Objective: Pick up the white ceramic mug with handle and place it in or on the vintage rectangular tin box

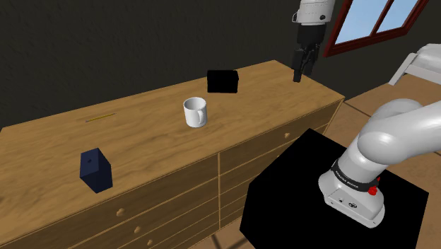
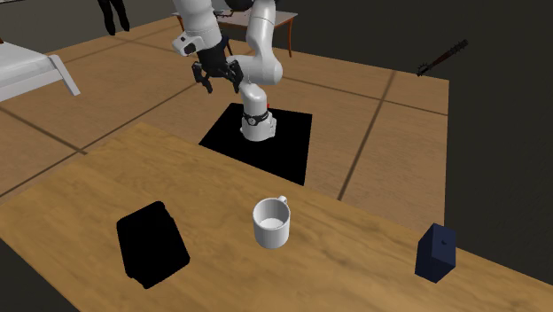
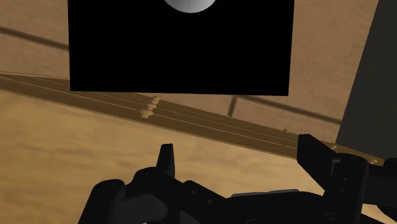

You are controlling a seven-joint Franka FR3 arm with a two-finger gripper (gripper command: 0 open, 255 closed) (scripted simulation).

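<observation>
A white mug (image 1: pixel 195 112) with a handle stands upright near the middle of the wooden dresser top (image 1: pixel 141 141). Behind it in the shoulder view lies a flat rectangular box (image 1: pixel 222 80), drawn plain black. In the second exterior view the mug (image 2: pixel 272 222) stands to the right of the black box (image 2: pixel 152 244). My gripper (image 1: pixel 300 74) hangs high above the dresser's right end in the shoulder view, well away from both. Its black fingers stand apart with nothing between them, as seen on the gripper (image 2: pixel 220 86) from across the dresser and on the gripper (image 3: pixel 238 156) in the wrist view.
A dark blue box (image 1: pixel 95 170) stands near the dresser's front edge at the shoulder view's left. A thin yellowish stick (image 1: pixel 100 117) lies at the back. The black stand (image 1: pixel 318 191) sits beside the drawers. A white bed (image 2: pixel 27 71) and a window (image 1: pixel 374 21) lie beyond.
</observation>
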